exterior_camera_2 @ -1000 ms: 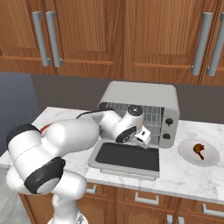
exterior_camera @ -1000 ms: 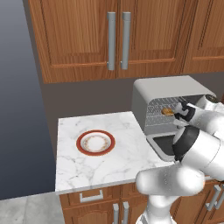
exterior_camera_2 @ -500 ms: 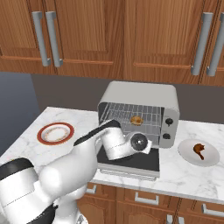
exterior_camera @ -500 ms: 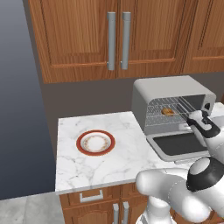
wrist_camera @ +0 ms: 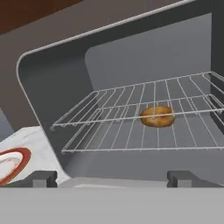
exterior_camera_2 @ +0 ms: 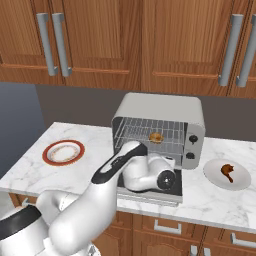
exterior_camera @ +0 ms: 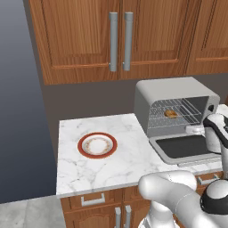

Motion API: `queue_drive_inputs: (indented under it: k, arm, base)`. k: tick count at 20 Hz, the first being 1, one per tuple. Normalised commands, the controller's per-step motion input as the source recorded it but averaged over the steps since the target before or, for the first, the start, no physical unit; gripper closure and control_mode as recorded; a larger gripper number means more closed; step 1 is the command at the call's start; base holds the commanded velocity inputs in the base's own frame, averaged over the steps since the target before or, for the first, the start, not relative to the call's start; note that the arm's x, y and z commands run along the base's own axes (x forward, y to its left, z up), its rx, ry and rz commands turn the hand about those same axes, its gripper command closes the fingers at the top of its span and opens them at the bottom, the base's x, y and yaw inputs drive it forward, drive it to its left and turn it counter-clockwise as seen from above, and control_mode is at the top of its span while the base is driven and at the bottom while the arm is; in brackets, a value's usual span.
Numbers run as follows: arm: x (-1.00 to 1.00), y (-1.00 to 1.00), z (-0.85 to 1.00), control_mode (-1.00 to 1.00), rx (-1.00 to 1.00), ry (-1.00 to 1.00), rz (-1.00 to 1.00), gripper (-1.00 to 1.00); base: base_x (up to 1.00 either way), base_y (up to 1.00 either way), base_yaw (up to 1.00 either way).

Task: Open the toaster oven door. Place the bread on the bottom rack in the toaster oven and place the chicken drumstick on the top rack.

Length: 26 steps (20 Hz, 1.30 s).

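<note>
White marble surface [exterior_camera: 111,160] under wooden cabinets [exterior_camera: 120,40], no writing legible. Boxy grey metal oven [exterior_camera_2: 165,112], door [exterior_camera: 185,147] folded down flat. Two wire racks; round golden bread [wrist_camera: 157,116] on bottom rack [wrist_camera: 131,138]. Two plates: red-rimmed [exterior_camera: 97,145], white [exterior_camera_2: 240,180] bearing drumstick [exterior_camera_2: 228,172]. Two dark fingers [wrist_camera: 183,177] spread wide, gripping nothing.
</note>
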Motion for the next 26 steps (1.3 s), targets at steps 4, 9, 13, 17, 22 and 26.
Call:
queue_drive_inputs:
  k: [4, 9, 13, 17, 22, 26]
  arm:
    - [0.0, 0.19, 0.15, -1.0, 0.0, -0.13, 0.0, -1.0]
    - [0.22, 0.15, 0.0, -1.0, 0.0, -0.05, -0.02, -1.0]
    - [0.35, 0.18, 0.0, -1.0, 0.03, -0.02, -0.07, -1.0]
    - [0.08, 0.1, 0.0, -1.0, 0.07, -0.02, -0.11, -1.0]
    - [0.0, 0.04, 0.0, -1.0, 0.03, -0.09, -0.09, -1.0]
    - [0.01, 0.03, 0.03, -1.0, 0.0, -0.11, -0.09, -1.0]
  base:
    - [0.0, 0.0, 0.0]
    - [0.0, 0.0, 0.0]
    - [0.0, 0.0, 0.0]
    - [0.0, 0.0, 0.0]
    - [0.0, 0.0, 0.0]
    - [0.0, 0.0, 0.0]
